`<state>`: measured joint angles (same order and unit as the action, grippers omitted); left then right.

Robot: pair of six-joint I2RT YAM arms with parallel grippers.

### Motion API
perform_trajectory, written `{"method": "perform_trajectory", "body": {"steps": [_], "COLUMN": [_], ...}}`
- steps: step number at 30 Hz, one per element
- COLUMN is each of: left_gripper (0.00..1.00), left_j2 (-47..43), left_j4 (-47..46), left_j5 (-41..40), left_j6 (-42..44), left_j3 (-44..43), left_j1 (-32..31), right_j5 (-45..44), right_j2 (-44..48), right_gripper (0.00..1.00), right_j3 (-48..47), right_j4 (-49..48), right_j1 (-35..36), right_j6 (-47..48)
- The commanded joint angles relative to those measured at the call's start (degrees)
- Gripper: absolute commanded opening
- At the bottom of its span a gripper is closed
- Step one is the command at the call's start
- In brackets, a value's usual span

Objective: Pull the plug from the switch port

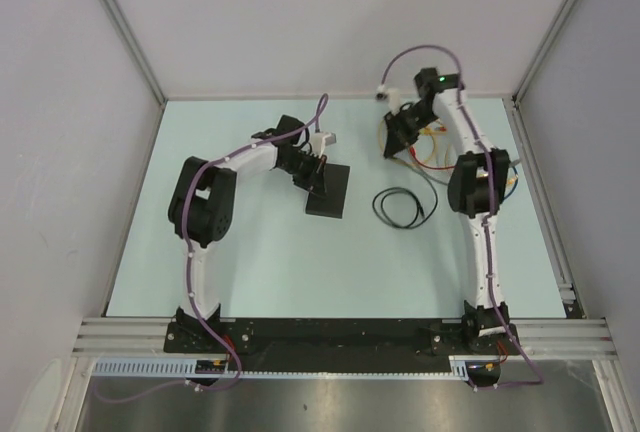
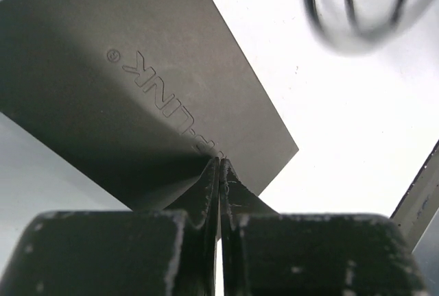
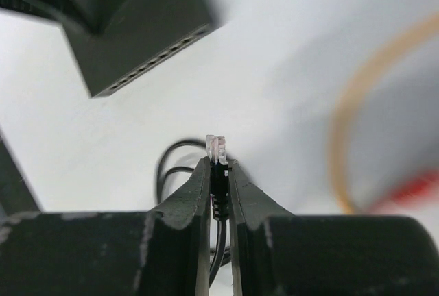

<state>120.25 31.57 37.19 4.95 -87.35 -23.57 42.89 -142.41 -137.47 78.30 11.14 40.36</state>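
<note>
The switch (image 1: 333,195) is a flat matte-black box lying left of the table's middle. My left gripper (image 1: 318,178) is shut and empty, its tips resting on the switch's top (image 2: 137,90) near one corner. My right gripper (image 1: 393,142) is at the back right, shut on the plug (image 3: 217,149), a clear connector with a black boot. It holds the plug in the air, clear of the switch (image 3: 140,32), whose row of ports faces it. The plug's black cable (image 1: 400,207) lies coiled on the table between the two arms.
Yellow and orange cables (image 1: 430,147) lie under and beside the right arm at the back right. An orange loop (image 3: 346,138) shows blurred in the right wrist view. White enclosure walls and metal rails (image 1: 545,202) border the table.
</note>
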Motion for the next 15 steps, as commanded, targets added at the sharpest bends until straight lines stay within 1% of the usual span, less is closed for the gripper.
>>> {"method": "perform_trajectory", "body": {"steps": [1,2,3,4,6,7,8,9,10,11,12,14,15], "left_gripper": [0.01,0.02,0.02,0.04,0.08,0.09,0.14,0.16,0.18,0.22,0.24,0.31,0.32], "left_j2": [-6.1,-6.2,-6.5,-6.7,-6.8,-6.8,-6.9,-7.1,-7.4,-7.7,-8.4,-8.6,-8.3], "left_j4": [-2.9,-3.1,-3.2,-3.3,-3.4,-3.7,-3.8,-4.0,-4.3,-4.4,-4.4,-3.7,-3.2], "left_j5": [0.6,0.5,0.4,0.2,0.2,0.0,-0.8,-1.5,-2.4,-3.4,-6.3,-11.5,-15.0], "left_j6": [-0.4,-1.0,-1.3,-1.9,-3.7,-4.3,-4.6,-6.3,-6.8,-7.5,-7.7,-7.8,-7.7], "left_j3": [1.5,1.5,1.4,1.3,1.4,1.6,2.1,2.4,2.6,3.0,3.0,2.5,2.2], "left_j1": [1.1,1.4,1.8,2.5,3.4,4.3,4.8,5.1,6.0,6.4,6.8,7.7,7.8], "right_j5": [-2.2,-2.8,-3.5,-6.4,-10.3,-12.0,-12.6,-13.0,-13.8,-14.3,-15.0,-20.5,-25.4], "right_j2": [9.1,10.3,11.4,13.5,14.0,12.0,10.5,9.5,9.1,9.9,10.5,12.2,12.9], "right_gripper": [0.00,0.00,0.00,0.00,0.00,0.07,0.22,0.48,0.56,0.61,0.69,0.75,0.78], "right_j3": [-9.8,-8.6,-5.4,-3.2,-1.0,-3.1,-4.7,-6.6,-7.1,-6.4,-5.8,-4.1,-3.5], "right_j4": [-1.2,-3.6,-9.1,-12.3,-19.4,-19.6,-19.3,-18.6,-19.0,-19.8,-21.3,-23.0,-23.5], "right_j1": [-9.4,-10.3,-10.7,-13.7,-15.0,-15.4,-15.9,-15.9,-15.7,-15.1,-14.6,-13.2,-11.4], "right_j6": [-6.0,-7.0,-9.6,-11.3,-14.6,-16.1,-16.9,-17.7,-19.8,-20.5,-20.9,-22.7,-23.2]}}
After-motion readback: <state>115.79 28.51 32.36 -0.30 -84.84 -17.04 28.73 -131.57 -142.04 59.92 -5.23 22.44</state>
